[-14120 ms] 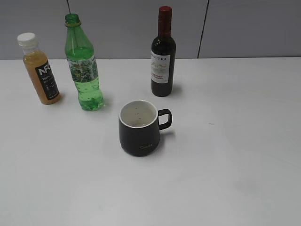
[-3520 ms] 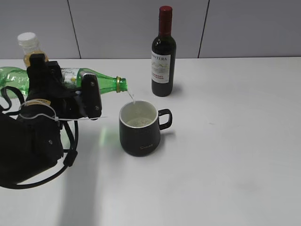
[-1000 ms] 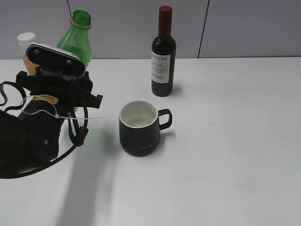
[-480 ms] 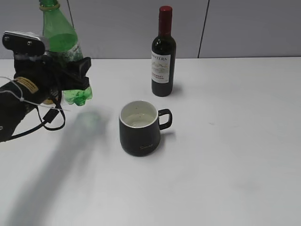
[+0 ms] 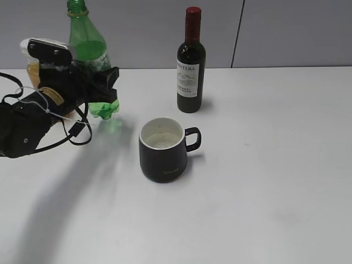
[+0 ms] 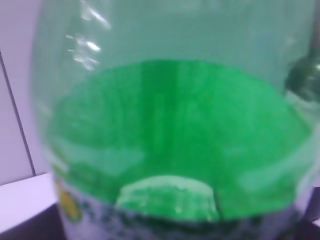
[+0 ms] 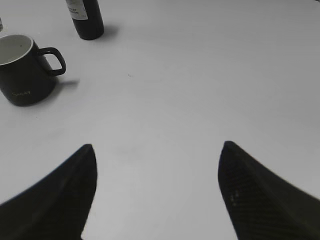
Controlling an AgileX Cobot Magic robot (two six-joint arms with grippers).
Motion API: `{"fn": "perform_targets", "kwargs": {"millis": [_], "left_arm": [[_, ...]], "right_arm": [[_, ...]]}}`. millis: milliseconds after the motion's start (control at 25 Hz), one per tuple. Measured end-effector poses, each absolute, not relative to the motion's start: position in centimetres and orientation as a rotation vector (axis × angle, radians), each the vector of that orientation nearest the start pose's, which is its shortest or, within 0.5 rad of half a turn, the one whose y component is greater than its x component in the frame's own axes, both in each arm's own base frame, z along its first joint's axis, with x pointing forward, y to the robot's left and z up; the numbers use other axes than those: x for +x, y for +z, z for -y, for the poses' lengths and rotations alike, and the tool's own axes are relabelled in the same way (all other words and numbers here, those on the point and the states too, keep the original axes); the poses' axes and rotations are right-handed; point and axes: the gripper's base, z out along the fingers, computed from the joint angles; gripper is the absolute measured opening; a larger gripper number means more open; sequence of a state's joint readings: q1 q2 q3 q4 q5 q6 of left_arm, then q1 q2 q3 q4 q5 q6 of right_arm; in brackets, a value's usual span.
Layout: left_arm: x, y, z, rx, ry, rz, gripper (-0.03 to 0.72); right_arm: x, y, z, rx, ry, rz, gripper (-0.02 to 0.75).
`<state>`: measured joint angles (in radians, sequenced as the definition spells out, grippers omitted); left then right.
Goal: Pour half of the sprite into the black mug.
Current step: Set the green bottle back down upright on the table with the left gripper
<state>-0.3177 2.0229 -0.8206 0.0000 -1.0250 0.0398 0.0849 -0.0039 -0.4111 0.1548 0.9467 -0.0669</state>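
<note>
My left gripper [image 5: 93, 82] clamps the sprite [image 5: 88, 47] upright, off the table left of the black mug [image 5: 162, 149] so nothing more spills (liquid already sits inside), while my right gripper [image 7: 157, 187] idles spread wide, empty.

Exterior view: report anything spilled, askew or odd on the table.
No spill shows on the table. The only thing off its base is the sprite, held upright above the surface by the left tool. The black mug and wine bottle stand upright.
</note>
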Motion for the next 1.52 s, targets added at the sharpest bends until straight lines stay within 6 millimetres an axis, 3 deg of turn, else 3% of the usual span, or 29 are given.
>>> {"fn": "perform_targets", "kwargs": {"millis": [360,800,1160,1400,1520], "left_arm": [[38.3,11.8,12.5,0.284,-0.206,-1.665,0.458],[38.3,10.4,12.4,0.282,-0.201,-1.708,0.458],[38.3,10.4,12.4,0.281,-0.201,-1.708,0.461],[38.4,10.6,12.4,0.276,-0.204,-1.686,0.641],[38.4,10.7,12.5,0.275,-0.204,-1.679,0.674]], "right_arm": [[0.7,26.2,-1.2,-0.141,0.196,-2.006,0.572],[0.7,26.2,-1.2,-0.141,0.196,-2.006,0.572],[0.7,26.2,-1.2,-0.141,0.196,-2.006,0.572],[0.7,26.2,-1.2,-0.141,0.196,-2.006,0.572],[0.7,26.2,-1.2,-0.141,0.196,-2.006,0.572]]}}
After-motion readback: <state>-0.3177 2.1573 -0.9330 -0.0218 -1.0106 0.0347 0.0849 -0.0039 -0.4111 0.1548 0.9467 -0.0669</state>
